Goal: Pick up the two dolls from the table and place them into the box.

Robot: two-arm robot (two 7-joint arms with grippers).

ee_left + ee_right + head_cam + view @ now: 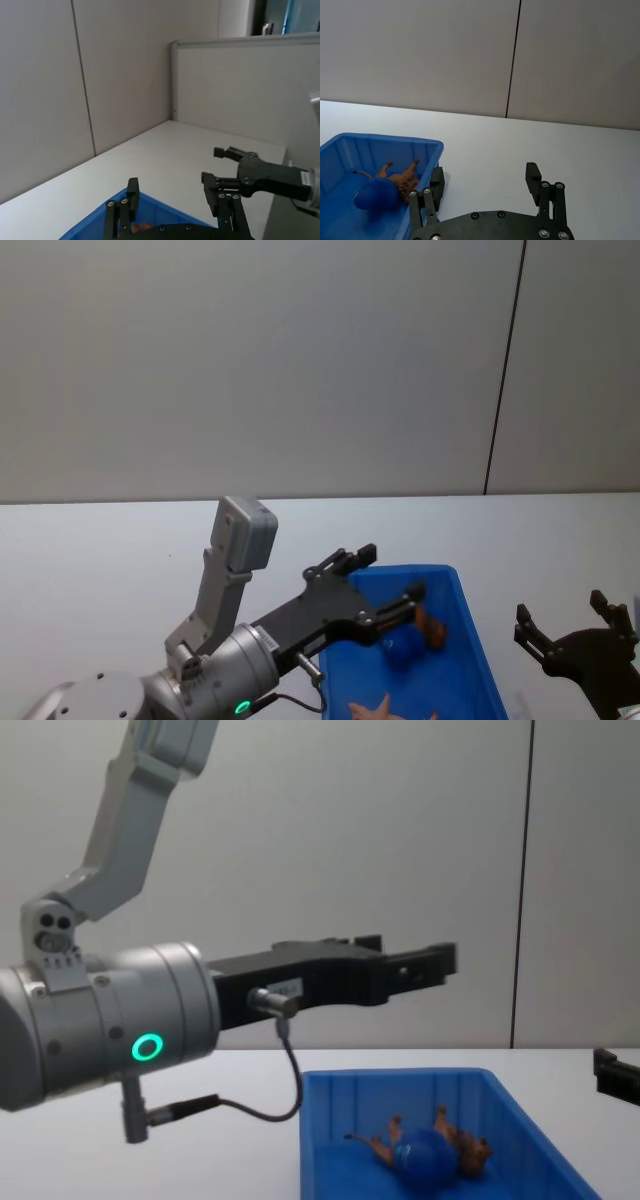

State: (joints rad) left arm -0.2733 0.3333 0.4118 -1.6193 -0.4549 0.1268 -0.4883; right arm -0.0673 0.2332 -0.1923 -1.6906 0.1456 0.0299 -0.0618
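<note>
1. Left gripper (415,960) sat nearest the chest camera, raised above the box (330,1120), fingers spread wide, nothing held. In the head view it (390,585) hung over the box's far left corner.
2. Dolls counted: two, both inside the box, touching each other.
3. Brown doll (470,1148) lay on its back or side with thin legs sticking up; the right wrist view showed the legs (402,172) pointing toward the far wall of the box.
4. Blue doll (425,1155) was a round ball sitting against the brown one, partly covering it from the chest view. In the right wrist view it (375,196) was on the near side of the brown one.
5. One box, blue, standing on the white table (100,550), between the two arms.
6. Orange star-shaped thing (380,710) also lay in the box at its near end; can't tell what it was.
7. Right gripper (575,625) was low beside the box's right side, apart from it, fingers wide apart, empty.
</note>
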